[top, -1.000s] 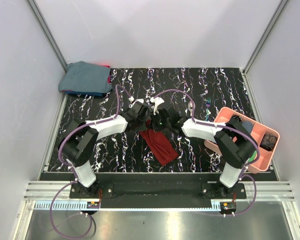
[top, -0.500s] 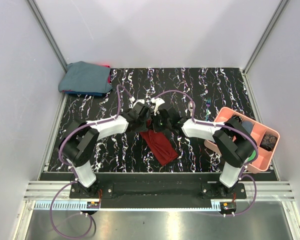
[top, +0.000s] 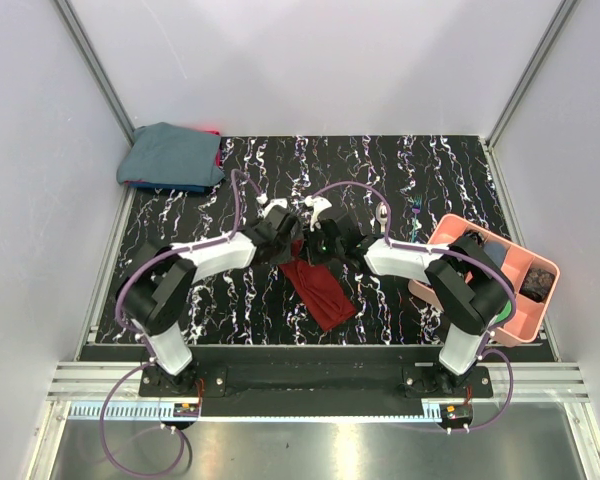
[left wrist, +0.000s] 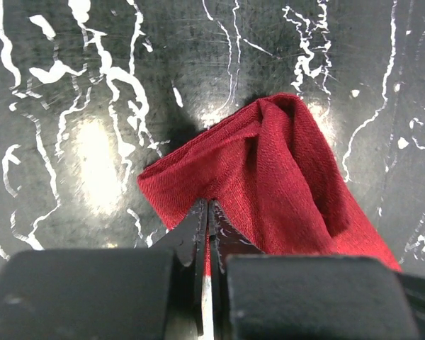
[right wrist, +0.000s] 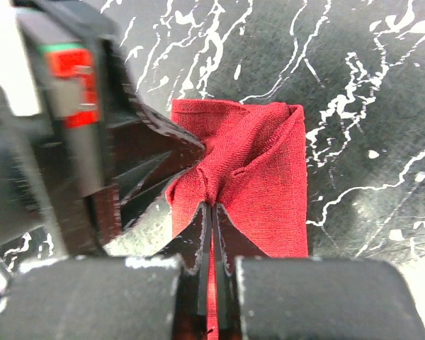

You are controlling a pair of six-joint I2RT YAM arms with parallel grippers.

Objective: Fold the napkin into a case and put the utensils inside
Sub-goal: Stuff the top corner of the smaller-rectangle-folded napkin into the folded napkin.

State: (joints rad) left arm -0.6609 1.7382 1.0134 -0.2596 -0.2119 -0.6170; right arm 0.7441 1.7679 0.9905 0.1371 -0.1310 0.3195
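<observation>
Edged slightly farther away, clamping napkin (top: 321,290) edge tight in left end effector (left wrist: 207,212) and right end effector (right wrist: 212,212); could skew if pulled unevenly.

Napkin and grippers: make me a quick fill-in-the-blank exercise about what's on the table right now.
1. The left gripper and the right gripper are both shut on the dark ____ napkin.
2. The pink tray sits at the robot's ____ edge of the table.
3. The blue-grey cloth lies in the far ____ corner.

Missing words: red; right; left.
</observation>
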